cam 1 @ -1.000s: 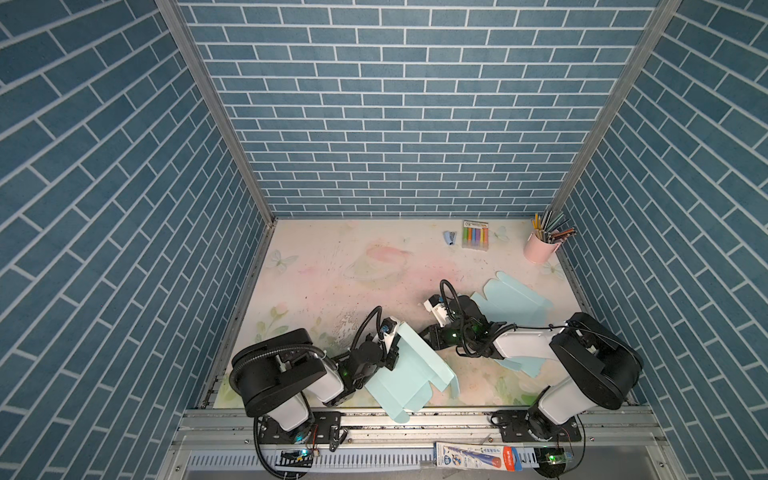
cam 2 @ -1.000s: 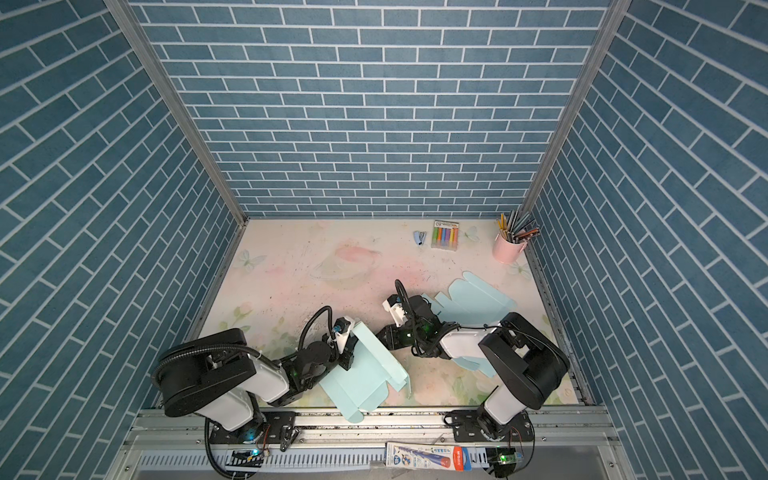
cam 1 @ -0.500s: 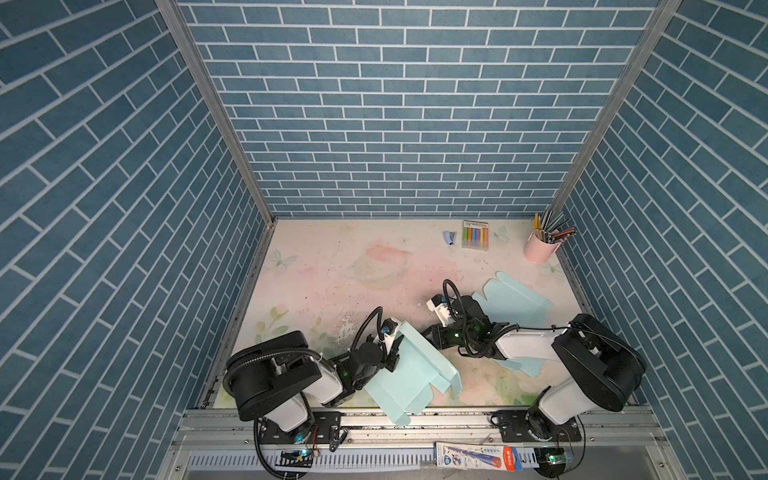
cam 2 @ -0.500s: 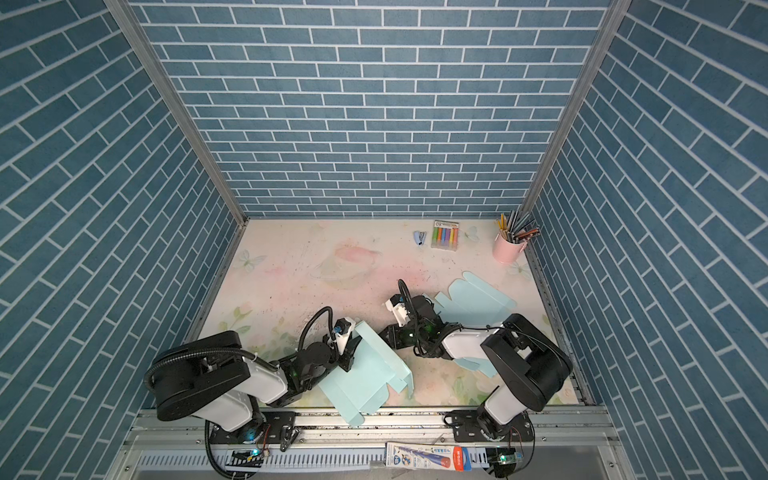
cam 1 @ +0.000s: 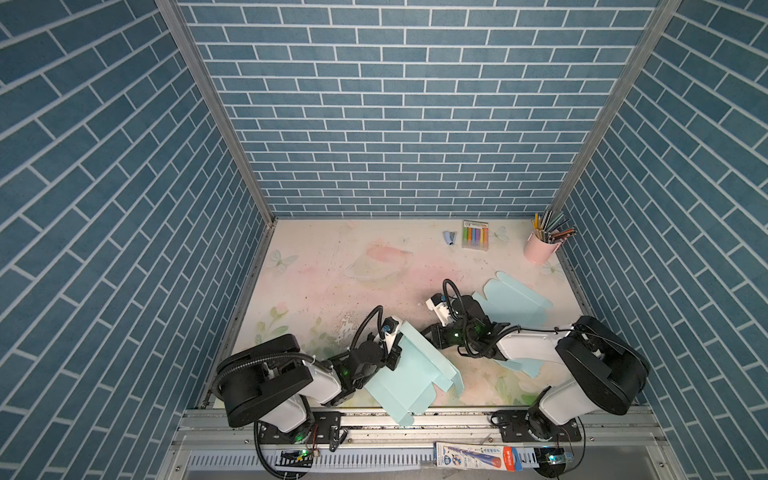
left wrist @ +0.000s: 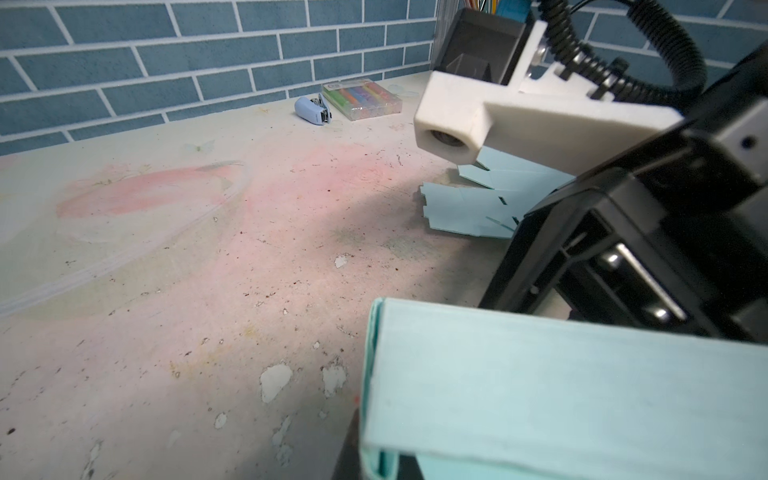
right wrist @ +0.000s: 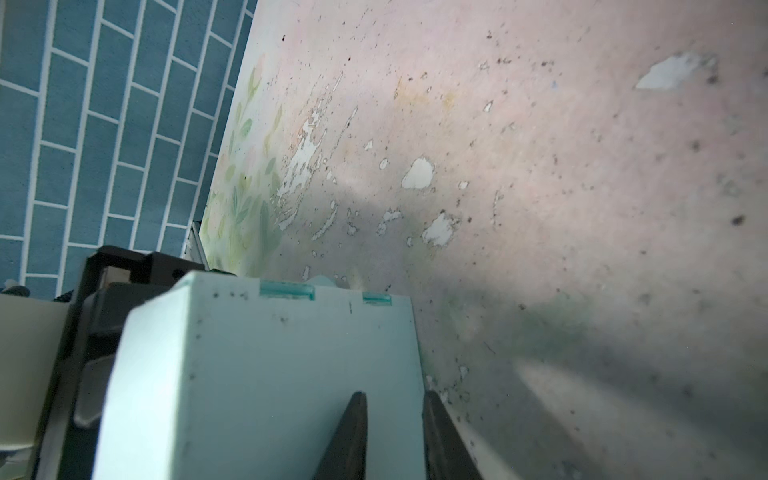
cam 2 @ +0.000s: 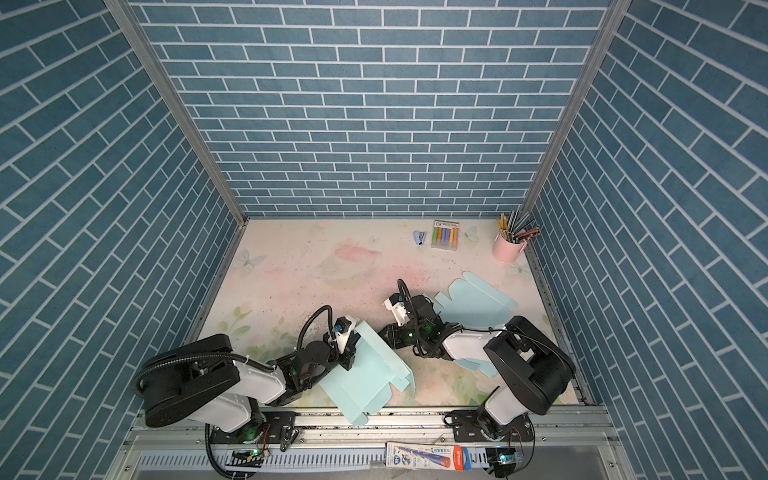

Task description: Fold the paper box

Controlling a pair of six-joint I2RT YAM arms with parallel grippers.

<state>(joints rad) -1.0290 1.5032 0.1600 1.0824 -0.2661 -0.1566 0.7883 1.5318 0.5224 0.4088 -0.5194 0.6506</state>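
Left hand (cam 1: 393, 359) has clamped the paper box (cam 1: 409, 376); right hand (right wrist: 394, 401) straddles it, grip unclear.

- Blue brick-pattern walls (cam 1: 415, 124) enclose three sides.
- The pale tabletop (cam 1: 332, 282) carries a faded floral print, chipped in places, perhaps peeling.
- A metal rail (cam 1: 457, 419) borders the near edge.

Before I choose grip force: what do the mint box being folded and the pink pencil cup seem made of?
The mint box: thin matte card, probably paperboard; crisp creases, cut tabs and slots show. The pink pencil cup: smooth, opaque, perhaps plastic or ceramic; too small to tell.
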